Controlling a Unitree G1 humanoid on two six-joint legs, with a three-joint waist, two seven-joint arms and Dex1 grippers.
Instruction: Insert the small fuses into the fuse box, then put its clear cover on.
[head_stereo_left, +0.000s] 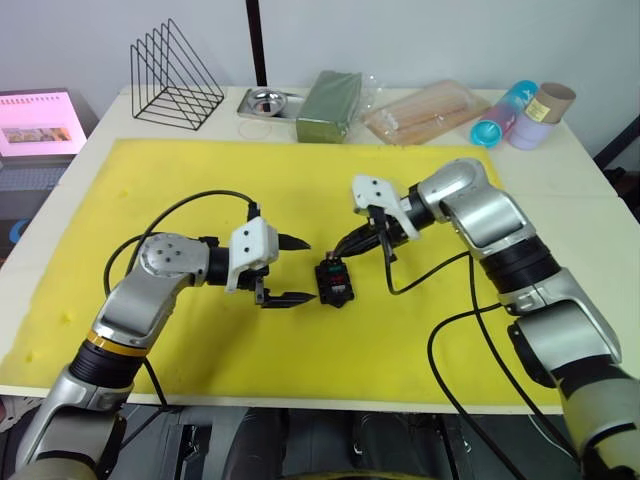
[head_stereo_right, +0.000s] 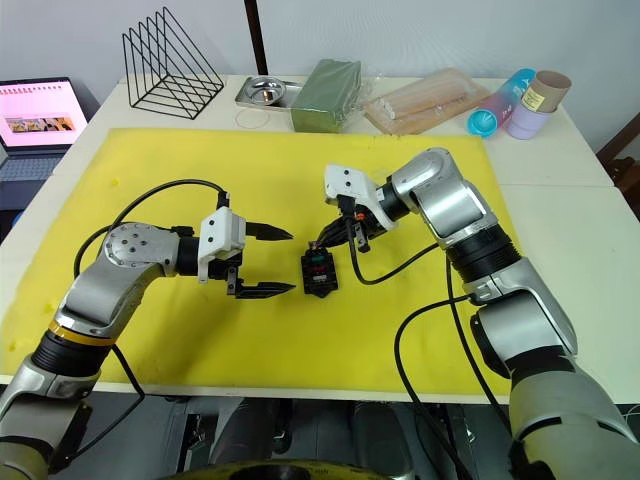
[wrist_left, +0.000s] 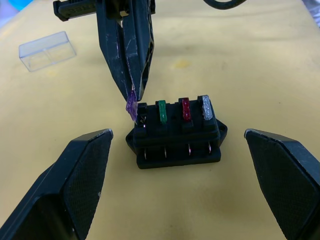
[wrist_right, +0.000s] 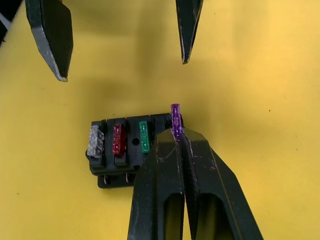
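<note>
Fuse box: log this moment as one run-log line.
fuse box: green, red, grey fuses seated | right gripper: shut on purple fuse at last empty slot | left gripper: open, beside box | clear cover: on mat, off

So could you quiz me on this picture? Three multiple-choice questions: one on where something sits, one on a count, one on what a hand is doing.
1. Where does the fuse box sit?
A. On the yellow mat, between the two hands
B. Inside the metal tray
C. On the laptop

2. How many fuses are already seated in the box?
A. One
B. Three
C. Five

3. What is the right hand doing?
A. Hanging open over the mat
B. Gripping the clear cover
C. Pinching the purple fuse at the box's end slot

Answers:
1 A: the box rests on the yellow mat, the left hand open beside it.
2 B: the green fuse, red fuse and grey fuse stand in their slots.
3 C: its fingers are closed on the purple fuse; the clear cover lies apart on the mat.
</note>
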